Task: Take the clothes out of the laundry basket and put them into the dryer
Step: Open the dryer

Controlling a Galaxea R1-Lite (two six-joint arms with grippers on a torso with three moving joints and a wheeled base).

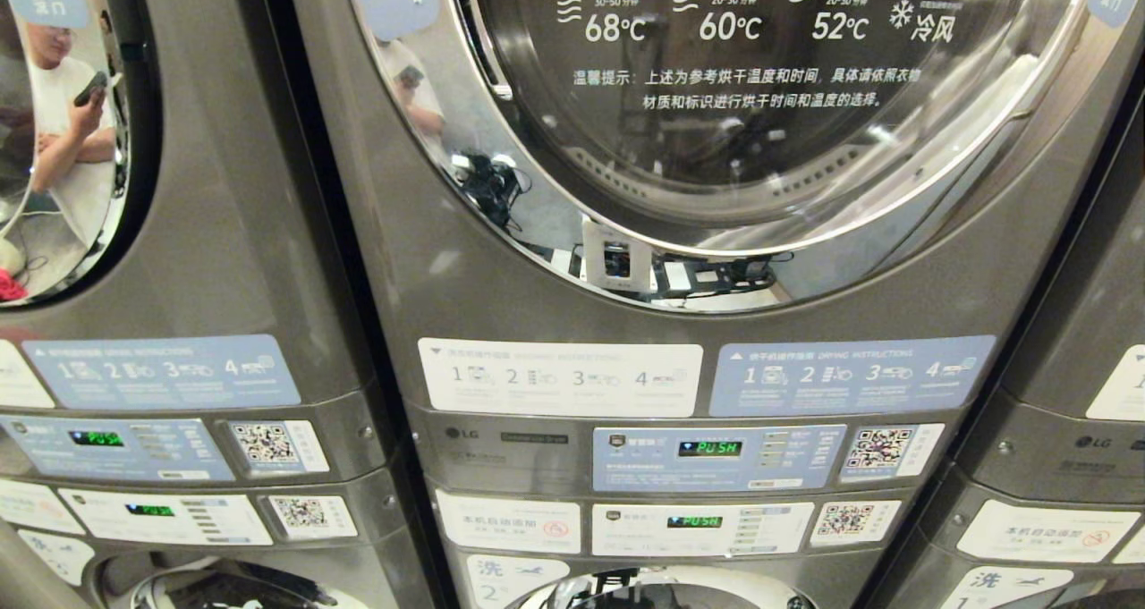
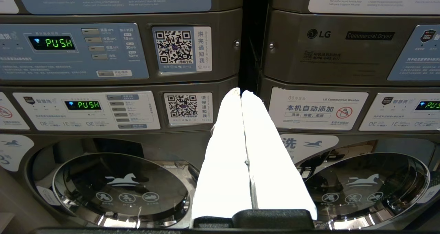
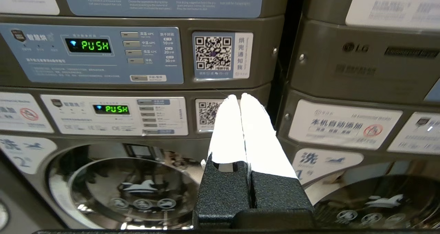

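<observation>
Grey steel fills every view: the robot stands close before a stack of laundry machines, and by the look of things the job has not begun. In the head view the dryer [image 1: 680,233] sits straight ahead with its round glass door [image 1: 742,99] closed, and through the glass the drum looks bare, with no fabric showing. Below the door, the dryer's control panel [image 1: 716,457] reads PUSH in green. A neighbouring machine [image 1: 134,233] stands on the robot's left, and its door glass mirrors a person holding a phone.

No clothes and no laundry basket appear in any view, so I cannot tell where they are; they must lie outside what the cameras take in.

Neither arm shows in the head view. In the left wrist view the left gripper [image 2: 240,91] points at the seam between two stacked machines, its white fingers [image 2: 227,151] pressed together with nothing between them. In the right wrist view the right gripper [image 3: 239,96] points at a similar seam beside a QR sticker [image 3: 213,53], its white fingers [image 3: 261,141] likewise clenched on nothing. Lower washer doors [image 2: 120,186] show beneath both.

Everything is therefore left, I judge: opening the dryer door, finding the basket, lifting garments out and carrying them into the drum.
</observation>
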